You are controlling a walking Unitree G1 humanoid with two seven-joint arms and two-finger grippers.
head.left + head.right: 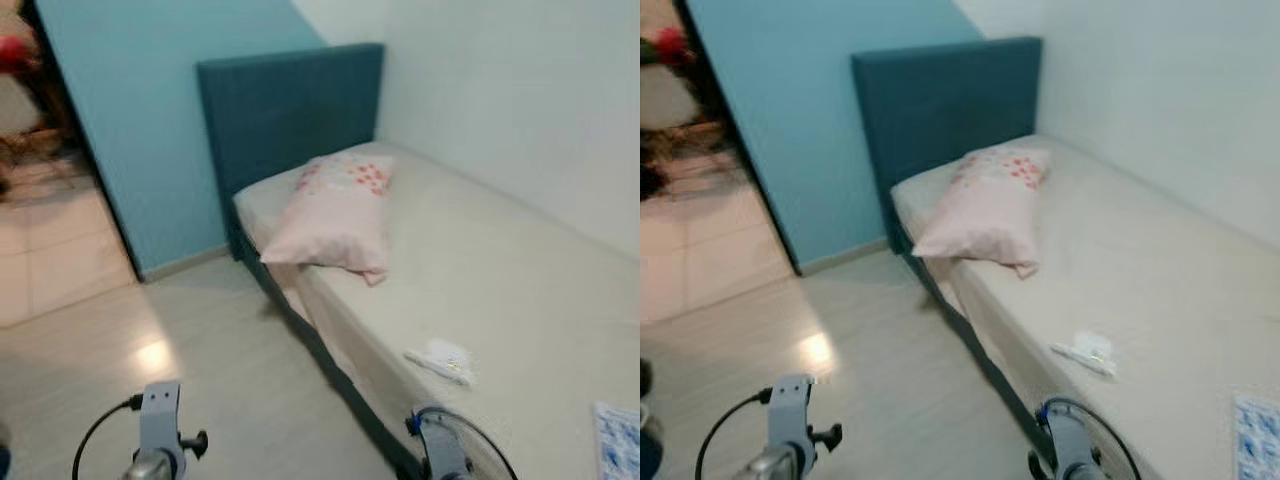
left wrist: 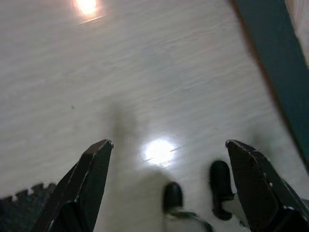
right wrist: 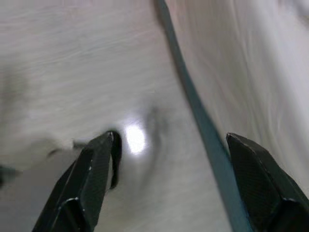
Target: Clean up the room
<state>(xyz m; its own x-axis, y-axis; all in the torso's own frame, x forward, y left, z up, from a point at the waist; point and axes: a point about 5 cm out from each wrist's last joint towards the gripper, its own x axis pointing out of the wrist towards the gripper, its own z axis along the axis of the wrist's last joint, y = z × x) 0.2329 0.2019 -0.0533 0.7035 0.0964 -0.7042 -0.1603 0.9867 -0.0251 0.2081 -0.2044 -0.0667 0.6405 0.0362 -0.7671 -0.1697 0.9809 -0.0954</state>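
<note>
Two loose things lie on the bed (image 1: 520, 260) and look like what needs clearing: a small white item (image 1: 441, 361) near the mattress edge, and a blue-patterned sheet (image 1: 618, 437) further toward the foot end, cut off by the frame. A pink pillow (image 1: 338, 215) rests at the head of the bed against the dark teal headboard (image 1: 290, 105).

The white item is too blurred to name; it looks like crumpled wrapping or tissue with a thin stick-like part beside it. If so, it should be very light and soft, likely to crush or slide on the sheet, so a gentle pinch across its bunched middle seems best. The pillow is soft and bulky and would be easiest to take by a corner.

The left gripper (image 2: 169, 164) hangs over the pale floor (image 2: 145, 72), its fingers spread wide and holding nothing. The right gripper (image 3: 171, 159) is also spread and empty, hanging over the floor just beside the bed's teal base.

The head views show part of the bed, the pillow and the clutter, plus a doorway at the far left. The wrist views add the floor under each arm; the left one shows a dark mat edge (image 2: 24, 205) and the robot's feet.
</note>
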